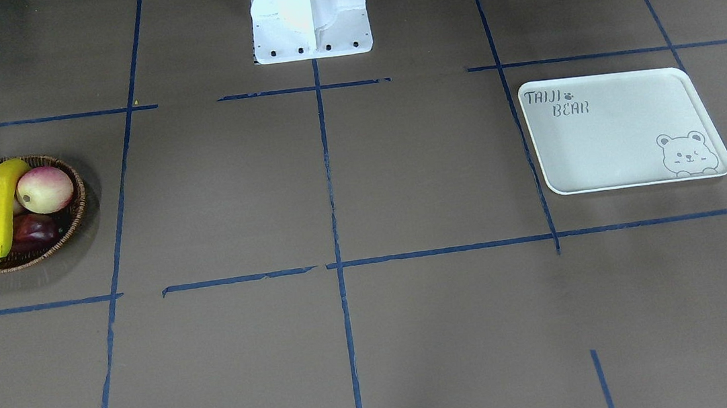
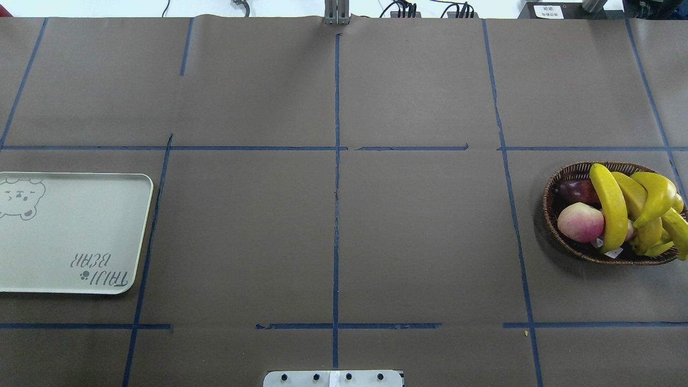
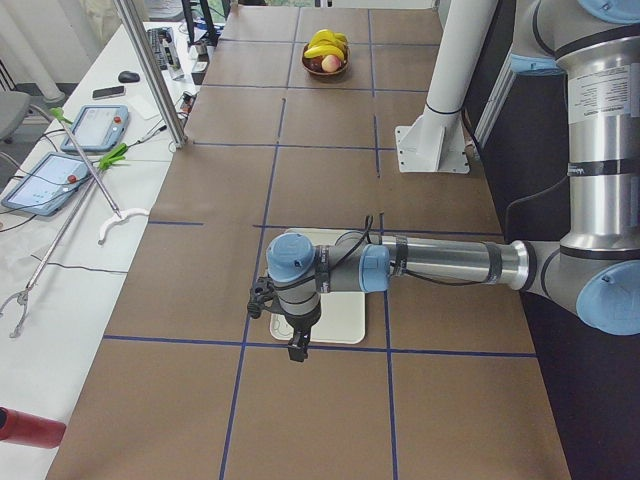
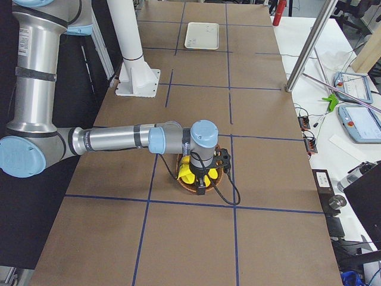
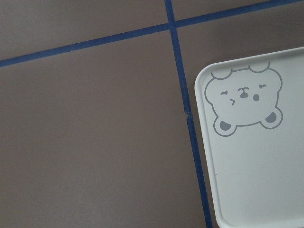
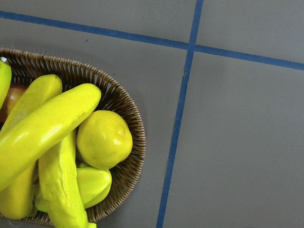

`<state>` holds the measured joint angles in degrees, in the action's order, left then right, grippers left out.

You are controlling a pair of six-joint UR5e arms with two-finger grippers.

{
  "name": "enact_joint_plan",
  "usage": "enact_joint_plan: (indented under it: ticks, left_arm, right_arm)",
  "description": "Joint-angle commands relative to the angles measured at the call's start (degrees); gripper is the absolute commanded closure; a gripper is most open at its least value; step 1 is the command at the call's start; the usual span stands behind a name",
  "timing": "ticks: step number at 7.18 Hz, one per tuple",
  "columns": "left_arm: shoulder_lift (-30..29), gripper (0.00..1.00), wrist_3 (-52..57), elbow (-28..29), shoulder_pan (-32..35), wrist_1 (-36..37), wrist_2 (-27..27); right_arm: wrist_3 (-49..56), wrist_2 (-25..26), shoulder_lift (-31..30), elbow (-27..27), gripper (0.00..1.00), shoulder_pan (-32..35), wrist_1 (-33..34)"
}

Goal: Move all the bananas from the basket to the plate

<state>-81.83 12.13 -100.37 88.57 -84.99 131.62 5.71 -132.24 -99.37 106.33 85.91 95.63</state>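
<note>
The right claw point(image 4: 200, 189) is closest, low in the middle of the view from the right end. It hangs just above the basket point(image 2: 549, 215). It looks too small there, so I cannot tell if it is open or closed, but it holds nothing.

All the bananas point(image 2: 610, 207) lie piled in the basket, at the right edge of the view from above. A pink fruit point(image 2: 580, 222), a dark red fruit point(image 2: 575, 190) and a round yellow fruit point(image 6: 104, 139) sit in there with them.

Far across the brown counter point(image 2: 419, 242), at the top of the right-end view, sits the white plate point(image 4: 202, 34). No banana is on it yet. The left claw point(image 3: 297, 350) hangs over one edge of the plate. I cannot tell if that one is open or closed either.

So I think the job is at its very first step. Next, the right claw should go down onto the top banana, pinch it around its middle and lift it out without bumping the other fruits. The plate is far away, so the left arm may have to help carry it.
</note>
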Motion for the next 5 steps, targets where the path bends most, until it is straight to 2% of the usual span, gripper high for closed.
enact_joint_plan:
  ticks: [1,3,4,5]
  left_arm:
    - [0.26,0.0,0.17,-0.08,-0.06,-0.09,0.13]
    - [0.26,0.0,0.09,-0.08,-0.15,0.0,0.13]
    - [0.18,0.0,0.09,-0.08,-0.24,0.0,0.13]
    - [0.26,0.0,0.09,-0.08,-0.24,0.0,0.13]
  right_arm:
    - [0.0,-0.04,0.06,0.28,0.0,-0.05,0.0]
    - [-3.48,-0.21,0.49,1.16,0.0,-0.31,-0.09]
    - [-10.13,-0.22,1.02,2.9,0.0,-2.48,-0.78]
    - [-19.77,-0.39,1.02,3.27,0.0,-3.9,-5.49]
